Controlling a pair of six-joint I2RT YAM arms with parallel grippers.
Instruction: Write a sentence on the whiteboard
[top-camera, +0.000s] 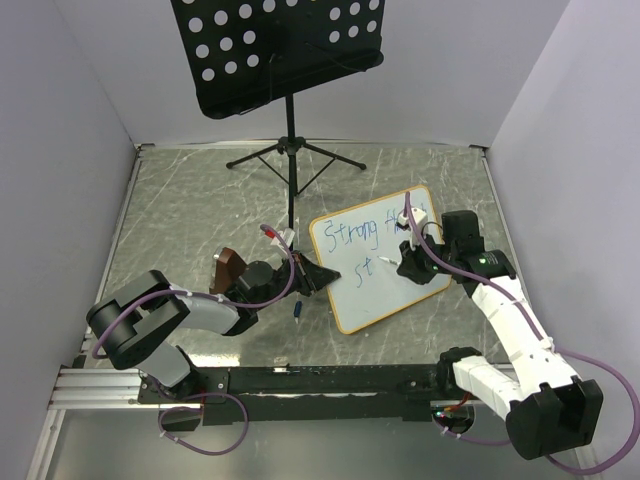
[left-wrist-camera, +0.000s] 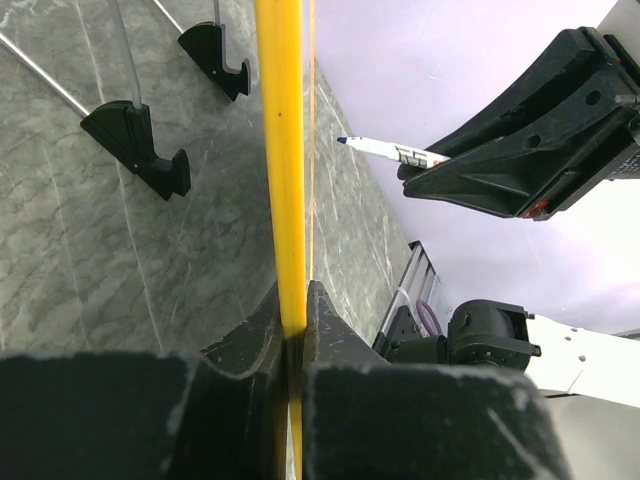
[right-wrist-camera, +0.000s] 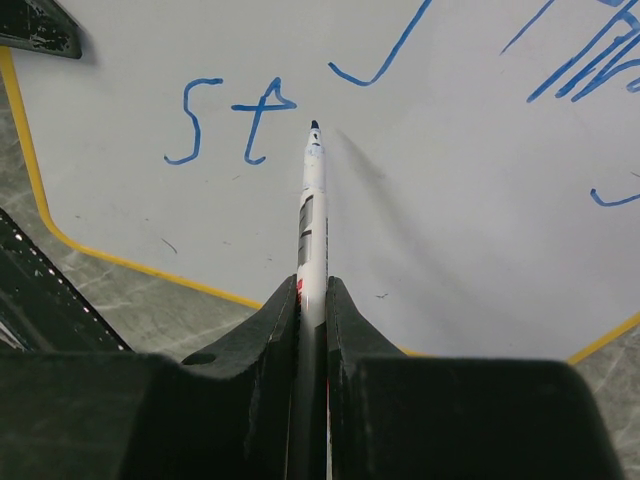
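Note:
The whiteboard (top-camera: 372, 300), white with a yellow-orange frame, is held tilted above the table at centre right. Blue writing (top-camera: 352, 238) reads "Strong th…" on the top line, partly hidden by the right arm, and "St" (right-wrist-camera: 232, 122) below. My left gripper (top-camera: 320, 277) is shut on the board's left frame edge (left-wrist-camera: 284, 150). My right gripper (top-camera: 408, 264) is shut on a white marker (right-wrist-camera: 312, 200), its blue tip just right of the "t". The marker (left-wrist-camera: 385, 150) also shows in the left wrist view, above the board face. Two black clip feet (left-wrist-camera: 140, 148) show behind the board.
A black perforated music stand (top-camera: 280, 50) on a tripod (top-camera: 290, 158) stands at the back centre. A small dark cap-like piece (top-camera: 298, 312) lies on the table left of the board. White walls close in both sides; a rail (top-camera: 330, 380) runs along the near edge.

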